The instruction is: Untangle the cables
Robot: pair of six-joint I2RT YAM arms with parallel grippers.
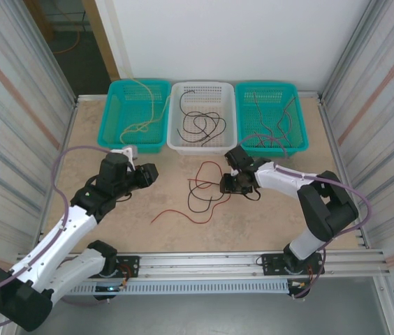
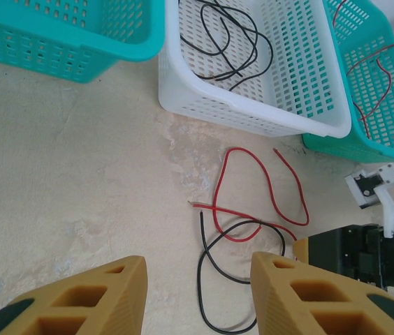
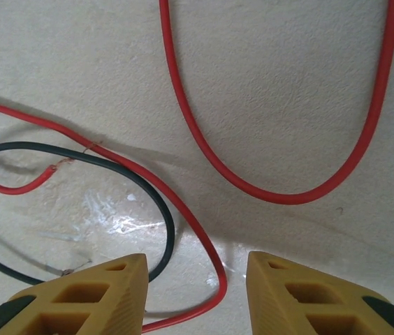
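Note:
A red cable (image 1: pixel 183 213) and a black cable (image 1: pixel 195 206) lie crossed over each other on the table centre. My right gripper (image 1: pixel 226 185) is low over their right side and open; the red cable (image 3: pixel 211 258) bends between its fingers (image 3: pixel 288 286), and the black cable (image 3: pixel 163 216) curves by the left one. My left gripper (image 1: pixel 153 172) hovers to the left of the tangle, open and holding nothing. From the left wrist I see the red loop (image 2: pixel 225 174) and the black loop (image 2: pixel 207 279) ahead of my left gripper (image 2: pixel 197 264).
Three baskets line the far edge: a teal one (image 1: pixel 113 118) with a yellow cable, a white one (image 1: pixel 176 136) with black cables, and a teal one (image 1: pixel 302 132) with red and dark cables. Corrugated walls close both sides.

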